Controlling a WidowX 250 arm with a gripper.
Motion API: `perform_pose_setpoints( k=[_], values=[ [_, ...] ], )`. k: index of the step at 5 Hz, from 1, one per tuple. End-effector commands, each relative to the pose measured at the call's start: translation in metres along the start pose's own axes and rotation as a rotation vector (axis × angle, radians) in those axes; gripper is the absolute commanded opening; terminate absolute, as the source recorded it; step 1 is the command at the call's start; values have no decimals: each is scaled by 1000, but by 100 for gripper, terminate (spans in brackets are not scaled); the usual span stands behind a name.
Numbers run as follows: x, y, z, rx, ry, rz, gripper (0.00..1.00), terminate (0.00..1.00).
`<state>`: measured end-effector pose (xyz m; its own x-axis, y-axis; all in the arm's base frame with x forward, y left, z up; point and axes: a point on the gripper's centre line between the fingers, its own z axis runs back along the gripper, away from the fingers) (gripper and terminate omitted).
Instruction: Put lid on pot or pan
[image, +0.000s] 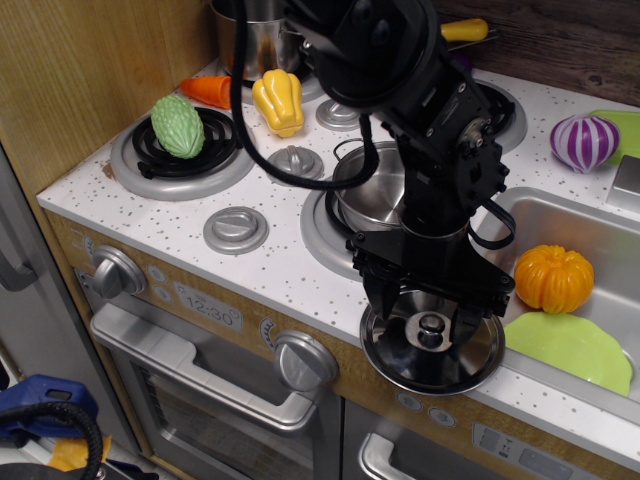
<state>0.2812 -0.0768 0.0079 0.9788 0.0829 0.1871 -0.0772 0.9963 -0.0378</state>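
Note:
The lid (432, 350), a round shiny steel disc with a small central knob, lies flat on the counter's front edge. My black gripper (427, 318) hangs straight over it, open, with one finger on each side of the knob, just above or touching the lid's surface. The small shallow steel pot (374, 186) sits on the front right burner, just behind the gripper, partly hidden by the arm.
A tall steel stockpot (255, 35) stands at the back left. A yellow pepper (279, 100), a green bumpy vegetable (178, 126) and an orange carrot (207, 90) lie on the stove. The sink (600, 240) at right holds an orange pumpkin (553, 278) and a green plate (570, 348).

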Motion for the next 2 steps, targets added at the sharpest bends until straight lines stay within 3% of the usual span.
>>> perform_pose_setpoints(
  k=[1,2],
  values=[
    [4,-1,-3,-11,-28,11,100,0],
    [2,-3,-7,-10,-33,23,0,0]
  ],
)
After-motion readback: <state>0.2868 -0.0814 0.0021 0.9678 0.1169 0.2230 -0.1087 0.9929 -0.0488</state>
